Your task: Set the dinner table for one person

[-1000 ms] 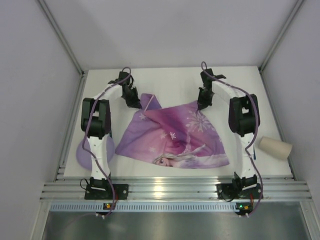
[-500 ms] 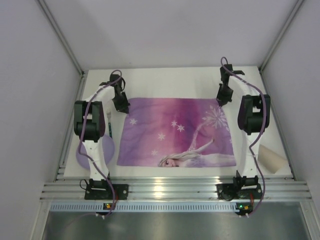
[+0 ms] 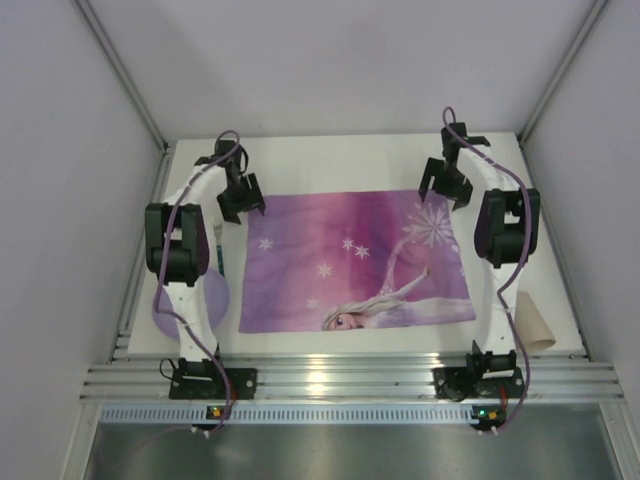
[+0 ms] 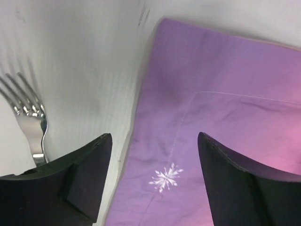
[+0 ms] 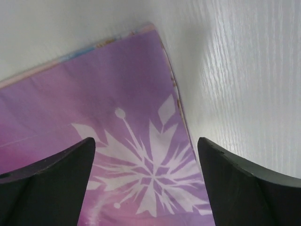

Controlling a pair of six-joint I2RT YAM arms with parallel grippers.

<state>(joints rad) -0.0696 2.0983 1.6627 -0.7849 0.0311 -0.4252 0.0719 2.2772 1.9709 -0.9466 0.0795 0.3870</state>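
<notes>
The purple-pink princess placemat (image 3: pixel 350 262) lies spread flat on the white dinner table (image 3: pixel 350 160). My left gripper (image 3: pixel 242 208) hovers open over the mat's far left corner (image 4: pixel 188 70), with nothing between its fingers (image 4: pixel 154 141). Over the far right corner with the large snowflake (image 5: pixel 150 174), my right gripper (image 3: pixel 446 194) is also open and empty (image 5: pixel 146 143). A silver fork (image 4: pixel 30 117) lies on the table just left of the mat, beside the left arm (image 3: pixel 218 240).
A lilac plate (image 3: pixel 170 308) sits at the near left, partly under the left arm. A tan paper cup (image 3: pixel 533 322) lies on its side at the near right. Grey walls close in the table, and an aluminium rail (image 3: pixel 340 375) runs along its near edge.
The crumpled placemat was pulled out flat by both grippers. Both have now opened and let go of its far corners. The paper cup has shifted nearer the right arm.
</notes>
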